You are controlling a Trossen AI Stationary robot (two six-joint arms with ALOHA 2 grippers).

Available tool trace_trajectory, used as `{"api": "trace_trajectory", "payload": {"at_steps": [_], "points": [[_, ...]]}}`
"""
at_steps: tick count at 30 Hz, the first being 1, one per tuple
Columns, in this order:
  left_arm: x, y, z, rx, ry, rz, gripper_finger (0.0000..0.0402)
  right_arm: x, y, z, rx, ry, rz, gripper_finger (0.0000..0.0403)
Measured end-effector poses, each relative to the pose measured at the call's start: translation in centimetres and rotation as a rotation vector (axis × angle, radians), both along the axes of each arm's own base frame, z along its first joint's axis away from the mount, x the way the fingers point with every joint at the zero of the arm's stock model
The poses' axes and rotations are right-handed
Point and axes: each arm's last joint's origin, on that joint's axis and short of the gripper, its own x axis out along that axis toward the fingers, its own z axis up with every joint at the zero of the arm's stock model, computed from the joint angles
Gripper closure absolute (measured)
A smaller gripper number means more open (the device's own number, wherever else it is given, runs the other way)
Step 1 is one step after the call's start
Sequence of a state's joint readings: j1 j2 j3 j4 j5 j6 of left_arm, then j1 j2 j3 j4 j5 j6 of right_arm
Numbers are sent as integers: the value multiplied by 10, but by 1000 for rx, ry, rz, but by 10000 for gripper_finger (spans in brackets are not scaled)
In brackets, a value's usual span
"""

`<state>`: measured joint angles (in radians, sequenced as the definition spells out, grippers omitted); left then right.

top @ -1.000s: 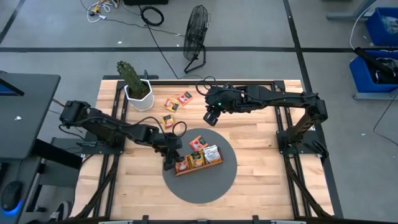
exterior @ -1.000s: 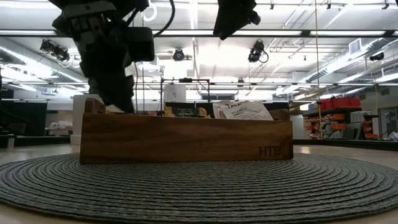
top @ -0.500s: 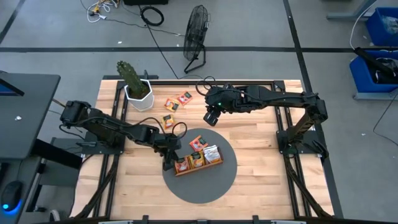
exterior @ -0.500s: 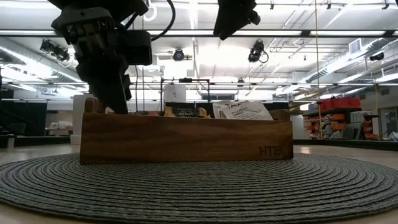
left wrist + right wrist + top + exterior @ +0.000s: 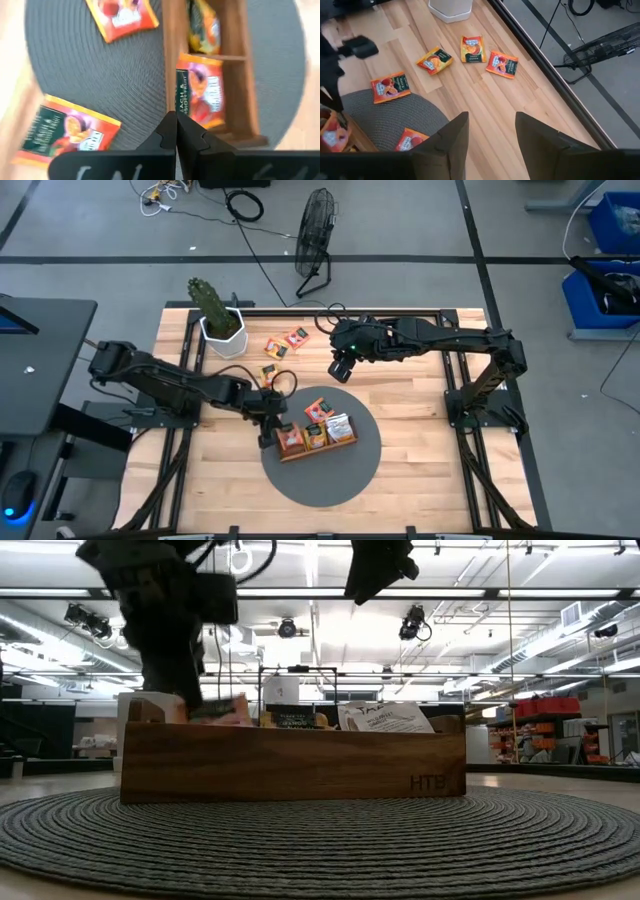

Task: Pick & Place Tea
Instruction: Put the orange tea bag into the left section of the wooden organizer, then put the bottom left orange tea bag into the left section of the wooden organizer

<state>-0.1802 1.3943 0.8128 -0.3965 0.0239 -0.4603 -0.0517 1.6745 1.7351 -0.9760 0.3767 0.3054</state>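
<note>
Several tea sachets (image 5: 314, 436) are already sitting in the compartments of the wooden tray (image 5: 345, 443) on the round grey mat (image 5: 330, 475), while others are lying loose on the tabletop (image 5: 420, 470) near the potted cactus (image 5: 213, 308) and on the mat's edge, so the job looks partly done. The left claw (image 5: 268, 432) is hanging pinched shut over the tray's end, holding a tea sachet by its edge. The right claw (image 5: 340, 369) is waiting partly open above the loose sachets.
</note>
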Motion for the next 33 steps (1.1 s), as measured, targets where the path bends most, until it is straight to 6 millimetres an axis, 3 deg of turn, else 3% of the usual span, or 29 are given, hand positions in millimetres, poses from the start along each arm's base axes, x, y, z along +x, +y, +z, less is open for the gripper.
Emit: {"api": "trace_trajectory", "payload": {"at_steps": [7, 22, 33], "points": [[6, -2, 24, 13, -54, -50, 384, 0, -1, 0, -4, 4, 2, 234], [6, -9, 25, -77, -39, 42, 385, -1, -1, -1, 14, 13, 18, 234], [24, -13, 43, -88, -313, 45, 361, 6, -3, -19, 235, 5, 143, 234]]}}
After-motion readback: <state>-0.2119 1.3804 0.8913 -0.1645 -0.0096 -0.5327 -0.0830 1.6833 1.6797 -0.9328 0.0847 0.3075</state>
